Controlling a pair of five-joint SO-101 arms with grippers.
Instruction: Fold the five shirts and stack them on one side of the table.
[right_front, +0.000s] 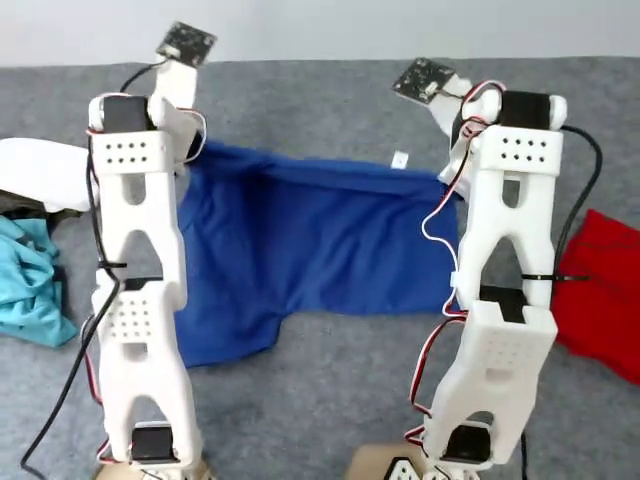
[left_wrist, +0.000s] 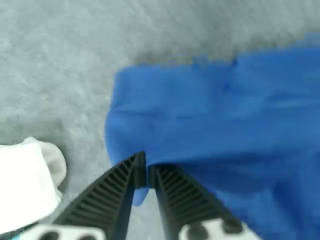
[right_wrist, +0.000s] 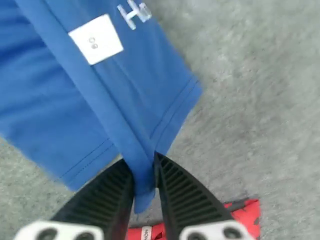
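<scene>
right pincer (right_wrist: 143, 169) gripping blue shirt (right_wrist: 55, 100), label (right_wrist: 95, 39) (white)

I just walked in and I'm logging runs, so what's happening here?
The left gripper is shut on one edge of the blue shirt, which is spread on the grey table. The right gripper is shut on the shirt's edge near the white label. A teal shirt and a white garment lie at one end, and a red shirt at the other.
</scene>
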